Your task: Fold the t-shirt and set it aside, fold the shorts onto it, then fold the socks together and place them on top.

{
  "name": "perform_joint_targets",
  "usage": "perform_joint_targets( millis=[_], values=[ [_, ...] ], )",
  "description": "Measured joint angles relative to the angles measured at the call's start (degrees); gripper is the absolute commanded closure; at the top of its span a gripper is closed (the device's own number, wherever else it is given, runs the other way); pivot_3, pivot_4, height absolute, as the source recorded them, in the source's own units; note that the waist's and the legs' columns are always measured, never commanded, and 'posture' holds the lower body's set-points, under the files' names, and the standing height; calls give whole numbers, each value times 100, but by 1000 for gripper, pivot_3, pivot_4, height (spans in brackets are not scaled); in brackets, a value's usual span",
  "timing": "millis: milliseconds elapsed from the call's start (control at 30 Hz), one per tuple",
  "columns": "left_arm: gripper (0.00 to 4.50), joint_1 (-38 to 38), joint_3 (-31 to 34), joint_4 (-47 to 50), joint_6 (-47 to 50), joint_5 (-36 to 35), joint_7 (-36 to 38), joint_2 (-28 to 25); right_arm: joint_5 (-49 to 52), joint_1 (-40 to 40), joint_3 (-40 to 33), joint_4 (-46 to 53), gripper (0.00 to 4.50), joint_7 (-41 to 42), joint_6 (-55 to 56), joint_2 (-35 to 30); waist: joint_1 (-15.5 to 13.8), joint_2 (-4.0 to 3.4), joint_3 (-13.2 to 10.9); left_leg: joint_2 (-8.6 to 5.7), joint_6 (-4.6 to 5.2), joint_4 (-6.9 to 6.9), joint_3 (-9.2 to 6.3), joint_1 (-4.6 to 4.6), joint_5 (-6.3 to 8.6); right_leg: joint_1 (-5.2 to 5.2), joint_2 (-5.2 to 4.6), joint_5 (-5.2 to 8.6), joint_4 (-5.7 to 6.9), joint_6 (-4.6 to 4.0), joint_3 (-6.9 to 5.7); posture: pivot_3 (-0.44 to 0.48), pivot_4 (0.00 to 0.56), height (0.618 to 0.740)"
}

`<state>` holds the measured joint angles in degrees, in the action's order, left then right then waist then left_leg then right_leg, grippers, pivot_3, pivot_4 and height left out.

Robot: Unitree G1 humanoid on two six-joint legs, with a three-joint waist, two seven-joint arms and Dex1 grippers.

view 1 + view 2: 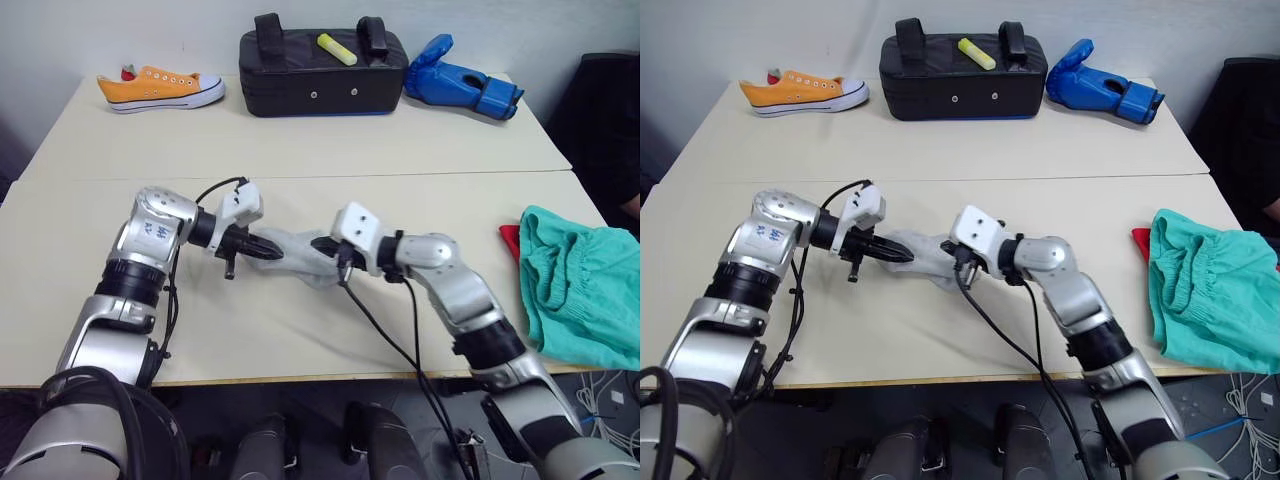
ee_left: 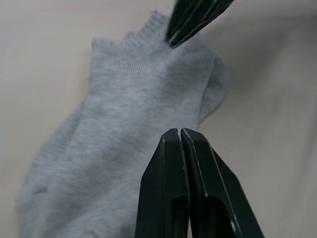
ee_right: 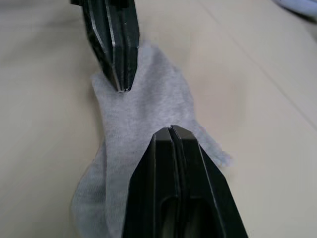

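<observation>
The grey socks (image 1: 298,258) lie in a bunch at the middle of the table, stretched between my two grippers. My left gripper (image 1: 264,249) is shut on their left end, fingers pressed tight together (image 2: 180,133). My right gripper (image 1: 323,244) is shut on the other end, near the ribbed cuff (image 3: 171,130). The two grippers point at each other, a short way apart. At the table's right edge the teal shorts (image 1: 580,290) lie in a heap on the red t-shirt (image 1: 510,240), of which just a corner peeks out.
Along the far edge stand an orange sneaker (image 1: 160,88), a black bag (image 1: 322,75) with a yellow object (image 1: 337,49) on top, and a blue boxing glove (image 1: 462,85). A seam runs across the table (image 1: 400,140) behind my arms.
</observation>
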<state>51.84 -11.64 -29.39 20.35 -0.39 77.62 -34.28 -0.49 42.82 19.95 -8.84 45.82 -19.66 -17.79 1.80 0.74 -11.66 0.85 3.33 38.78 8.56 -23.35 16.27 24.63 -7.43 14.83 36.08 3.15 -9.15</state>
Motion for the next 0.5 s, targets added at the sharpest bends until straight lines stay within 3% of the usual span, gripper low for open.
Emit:
perform_joint_targets(
  millis=[200, 500],
  values=[
    [4451, -191, -107, 130, 27, 322, -610, -64, -784, 348, 526, -1037, 4500, -53, 794, -50, -26, 0, 0, -5, 1, 3, -2, 1, 1, -5, -7, 0, -2, 1, 2, 0, 150, 740],
    [4451, 696, -311, -1536, -1138, 813, -1127, 73, -882, -24, 577, -68, 4500, 634, 590, -665, -19, 1, 1, -3, -1, 4, 0, 4, 3, -6, -7, -1, -2, 2, -1, 0, 150, 740]
  ],
)
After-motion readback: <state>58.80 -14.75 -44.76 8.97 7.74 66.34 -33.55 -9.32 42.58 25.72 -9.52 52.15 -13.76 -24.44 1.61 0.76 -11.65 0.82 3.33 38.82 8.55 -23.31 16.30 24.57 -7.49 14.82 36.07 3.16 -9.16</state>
